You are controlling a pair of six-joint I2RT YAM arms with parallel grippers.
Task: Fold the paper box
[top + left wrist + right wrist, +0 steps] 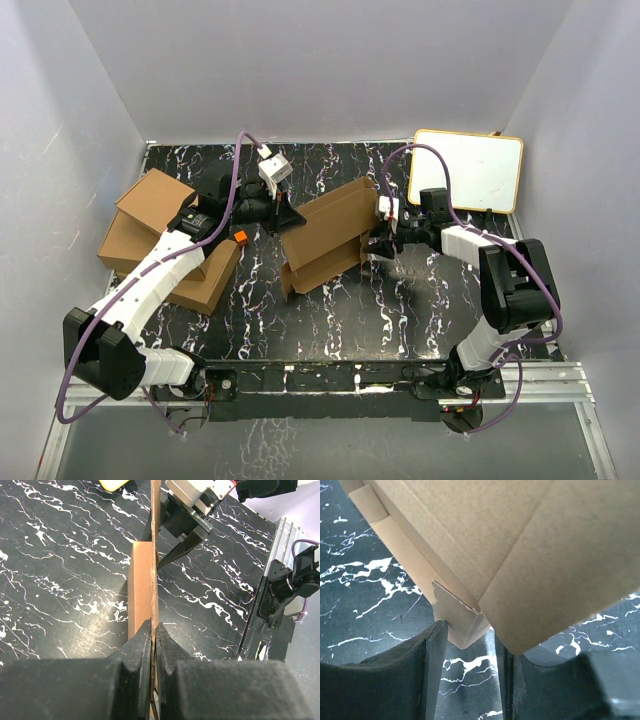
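The paper box [325, 235] is brown corrugated cardboard, partly folded, with one panel standing up at the middle of the black marbled table. My left gripper [290, 215] is shut on the box's left edge; in the left wrist view the gripper [152, 630] pinches the cardboard panel [142, 580] edge-on. My right gripper [378, 240] is at the box's right end. In the right wrist view this gripper [467, 650] is open, and the corner of a small side flap [465, 625] hangs between its fingers [432, 670] under the large panel [520, 540].
A pile of ready-made brown boxes [160, 235] stands at the left, close to my left arm. A white board with a yellow rim [470, 170] lies at the back right. The metal base rail [280, 580] runs along the table's near edge.
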